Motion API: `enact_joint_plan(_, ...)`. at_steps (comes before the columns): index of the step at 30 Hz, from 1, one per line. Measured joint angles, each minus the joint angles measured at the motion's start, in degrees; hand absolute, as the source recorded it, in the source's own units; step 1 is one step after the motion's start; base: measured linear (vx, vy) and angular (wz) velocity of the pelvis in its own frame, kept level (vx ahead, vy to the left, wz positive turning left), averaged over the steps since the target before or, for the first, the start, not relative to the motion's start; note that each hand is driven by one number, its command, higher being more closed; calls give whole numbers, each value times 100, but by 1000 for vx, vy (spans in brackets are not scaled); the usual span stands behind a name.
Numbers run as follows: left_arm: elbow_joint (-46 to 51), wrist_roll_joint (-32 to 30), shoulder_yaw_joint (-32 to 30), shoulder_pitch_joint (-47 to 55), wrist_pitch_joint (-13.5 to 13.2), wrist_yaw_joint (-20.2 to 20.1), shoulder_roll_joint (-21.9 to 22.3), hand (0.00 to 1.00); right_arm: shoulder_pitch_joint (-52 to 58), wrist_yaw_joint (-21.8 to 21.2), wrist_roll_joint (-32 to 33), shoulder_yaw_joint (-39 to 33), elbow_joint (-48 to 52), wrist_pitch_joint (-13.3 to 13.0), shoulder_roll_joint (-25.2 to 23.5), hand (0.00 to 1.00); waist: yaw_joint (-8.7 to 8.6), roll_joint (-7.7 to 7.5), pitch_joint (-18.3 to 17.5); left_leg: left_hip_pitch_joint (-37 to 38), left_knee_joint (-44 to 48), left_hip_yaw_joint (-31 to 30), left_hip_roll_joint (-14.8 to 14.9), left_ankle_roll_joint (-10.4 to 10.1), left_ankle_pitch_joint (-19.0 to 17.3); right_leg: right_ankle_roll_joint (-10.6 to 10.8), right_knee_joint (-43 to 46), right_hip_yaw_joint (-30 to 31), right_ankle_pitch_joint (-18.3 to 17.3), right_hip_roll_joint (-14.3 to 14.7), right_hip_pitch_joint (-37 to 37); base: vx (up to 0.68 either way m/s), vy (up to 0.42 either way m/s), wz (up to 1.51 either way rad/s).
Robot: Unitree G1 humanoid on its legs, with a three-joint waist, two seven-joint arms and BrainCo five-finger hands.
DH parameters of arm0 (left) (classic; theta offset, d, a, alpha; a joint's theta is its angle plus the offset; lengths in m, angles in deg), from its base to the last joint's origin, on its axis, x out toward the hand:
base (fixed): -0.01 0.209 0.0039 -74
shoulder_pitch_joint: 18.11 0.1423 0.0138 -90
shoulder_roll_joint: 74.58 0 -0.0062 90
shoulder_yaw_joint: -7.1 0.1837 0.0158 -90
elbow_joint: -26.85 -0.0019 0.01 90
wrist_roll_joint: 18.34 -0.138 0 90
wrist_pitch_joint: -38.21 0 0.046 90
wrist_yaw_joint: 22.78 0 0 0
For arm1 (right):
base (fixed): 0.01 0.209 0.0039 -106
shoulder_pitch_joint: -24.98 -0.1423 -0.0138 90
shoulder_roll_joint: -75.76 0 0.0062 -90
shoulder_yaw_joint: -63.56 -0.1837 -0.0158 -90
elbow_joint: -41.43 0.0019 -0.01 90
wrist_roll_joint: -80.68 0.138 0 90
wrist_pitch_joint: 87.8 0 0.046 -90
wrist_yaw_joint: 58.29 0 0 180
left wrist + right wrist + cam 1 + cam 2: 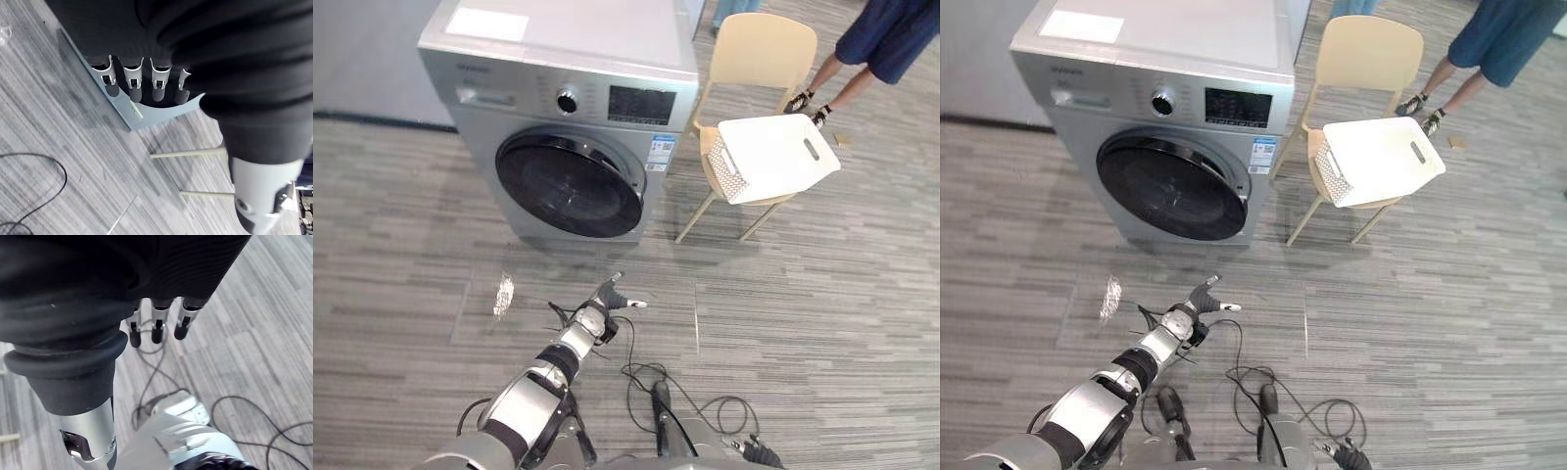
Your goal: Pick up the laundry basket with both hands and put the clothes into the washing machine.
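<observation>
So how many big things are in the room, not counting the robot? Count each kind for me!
Washer: 1
Chair: 1
Basket: 1
Person: 1
Total: 4

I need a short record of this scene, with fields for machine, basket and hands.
washing machine: door looks shut
laundry basket: on the beige chair, right of the machine
left hand: open, empty, above the floor before the machine
right hand: open, empty
person: behind the chair
</observation>
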Motion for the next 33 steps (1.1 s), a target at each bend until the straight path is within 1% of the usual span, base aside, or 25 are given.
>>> enact_joint_plan(1,11,-1,-121,73,-15,-1,-88,0,1,-4,-44,-118,-46,3,16,0,-30,107,-59,67,-69,-118,-4,3,93,43,-52,0,25,33,71,221,-63,-15)
enact_joint_plan(2,15,-2,-195,120,-30,1,-148,0,-17,-7,-58,-172,-55,2,23,0,-68,146,-79,100,-91,-157,-3,-5,104,44,-79,-13,26,42,117,241,-70,3)
enact_joint_plan(3,39,-4,-282,244,-32,0,-211,0,-75,-8,-104,-270,-92,-3,34,0,-143,205,-90,188,-142,-242,-1,-77,176,50,-160,-71,24,50,251,204,-51,12)
enact_joint_plan(6,66,-18,-421,585,-38,-14,-270,0,-107,-9,-211,-419,-117,-13,52,0,-139,277,-113,312,-185,-399,10,-84,185,63,-322,-336,15,61,502,172,-42,19)
enact_joint_plan(10,62,-160,-568,1352,-42,-67,-274,0,-179,-10,-211,-448,-130,-16,117,0,-123,398,-116,495,-184,-683,-5,-84,185,56,-401,-757,12,37,821,140,-29,19)
enact_joint_plan(11,56,-207,-677,1601,-46,-104,-272,0,-204,-10,-209,-447,-132,-17,126,0,-114,443,-117,528,-184,-737,-5,-84,186,43,-403,-844,3,36,892,77,2,29)
enact_joint_plan(12,50,-256,-766,1849,-48,-147,-284,0,-240,-10,-206,-443,-141,-14,125,0,-101,467,-116,562,-180,-784,-11,-84,186,-28,-400,-880,-40,33,964,65,4,30)
enact_joint_plan(14,38,-293,-931,2177,-48,-171,-271,0,-290,-10,-205,-440,-140,-18,128,0,-90,520,-134,571,-165,-896,-13,-84,187,-62,-400,-938,-64,32,1035,35,-1,30)
enact_joint_plan(15,13,-296,-961,2429,-48,-175,-263,0,-299,-10,-202,-436,-140,-27,134,0,-78,570,-166,578,-163,-973,-13,-85,187,-88,-392,-1036,-104,32,1086,15,-6,35)
enact_joint_plan(16,-41,-307,-1005,2627,-51,-184,-254,0,-300,-10,-202,-427,-146,-31,132,0,11,597,-166,609,-165,-1021,-22,-100,197,-112,-388,-1052,-159,23,1150,-7,-3,26)
enact_joint_plan(17,-92,-308,-1087,2705,-53,-194,-235,0,-300,-10,-202,-423,-160,-29,131,0,63,606,-173,618,-167,-1030,-25,-117,208,-110,-376,-1065,-189,17,1157,-43,-8,22)
enact_joint_plan(18,-132,-303,-1270,2890,-53,-231,-189,0,-315,-9,-202,-414,-176,-30,140,0,133,638,-191,618,-176,-1080,-33,-137,221,-58,-325,-1136,-256,-2,1157,-78,-15,28)
enact_joint_plan(19,-190,-243,-1429,3096,-51,-268,-116,0,-321,-4,-202,-414,-222,-29,161,0,182,703,-225,616,-184,-1191,-30,-168,241,-58,-276,-1213,-291,0,1161,-89,-18,32)
enact_joint_plan(20,-190,-198,-1526,3185,-55,-278,-68,0,-327,-3,-203,-411,-265,-28,172,0,191,733,-244,625,-185,-1231,-29,-169,243,-51,-253,-1256,-307,-1,1180,-87,-13,43)
enact_joint_plan(22,-179,227,-1926,3451,-72,-279,113,0,-369,4,-201,-390,-425,-8,184,0,243,805,-299,652,-188,-1397,-37,-182,251,-11,-148,-1424,-398,-22,1274,-92,8,44)
enact_joint_plan(23,-176,311,-1983,3468,-82,-279,132,0,-390,6,-202,-353,-424,-10,197,0,276,812,-304,659,-188,-1430,-36,-180,255,-10,-123,-1440,-402,-22,1277,-113,23,20)
enact_joint_plan(24,-178,454,-2069,3478,-98,-274,166,0,-463,14,-201,-283,-425,-12,212,0,375,801,-305,680,-189,-1463,-33,-179,256,-7,-103,-1454,-402,-21,1278,-101,21,3)
enact_joint_plan(26,-177,545,-2076,3501,-127,-273,184,0,-616,24,-202,-151,-483,-22,188,0,385,771,-309,713,-189,-1576,-59,-177,254,9,-101,-1515,-419,-40,1351,-75,23,13)
enact_joint_plan(27,-176,605,-2076,3513,-133,-268,184,0,-655,27,-202,-123,-526,-25,173,0,388,730,-316,721,-189,-1644,-82,-176,254,43,-84,-1546,-442,-60,1367,-63,35,31)
enact_joint_plan(28,-171,664,-2078,3537,-164,-266,182,0,-731,38,-203,-75,-594,-23,146,0,388,667,-347,732,-188,-1736,-137,-174,251,152,-12,-1672,-518,-128,1409,-32,66,52)
enact_joint_plan(29,-160,723,-2084,3547,-190,-264,178,0,-734,47,-206,-77,-618,-22,107,0,391,579,-357,741,-177,-1912,-255,-106,203,275,144,-1842,-659,-260,1454,-16,58,66)
enact_joint_plan(30,-121,738,-2099,3547,-193,-264,167,0,-734,50,-208,-79,-632,-15,42,0,400,519,-361,713,-124,-1985,-341,23,106,366,254,-1950,-737,-396,1458,16,109,90)
enact_joint_plan(31,-34,738,-2100,3546,-196,-266,130,0,-729,79,-208,-88,-637,-4,7,0,401,394,-365,569,129,-2008,-507,248,-80,570,396,-2160,-849,-606,1498,45,141,127)
enact_joint_plan(32,156,750,-2064,3546,-196,-262,86,0,-699,123,-203,-71,-643,-4,-7,0,376,245,-350,277,1023,-2016,-733,432,-336,955,769,-2441,-853,-865,1629,112,186,151)
enact_joint_plan(33,297,820,-2072,3567,-207,-210,139,0,-703,136,-190,34,-638,-8,49,0,480,381,-273,110,1586,-2249,-736,386,-917,857,1895,-2255,-788,-965,1299,99,159,136)
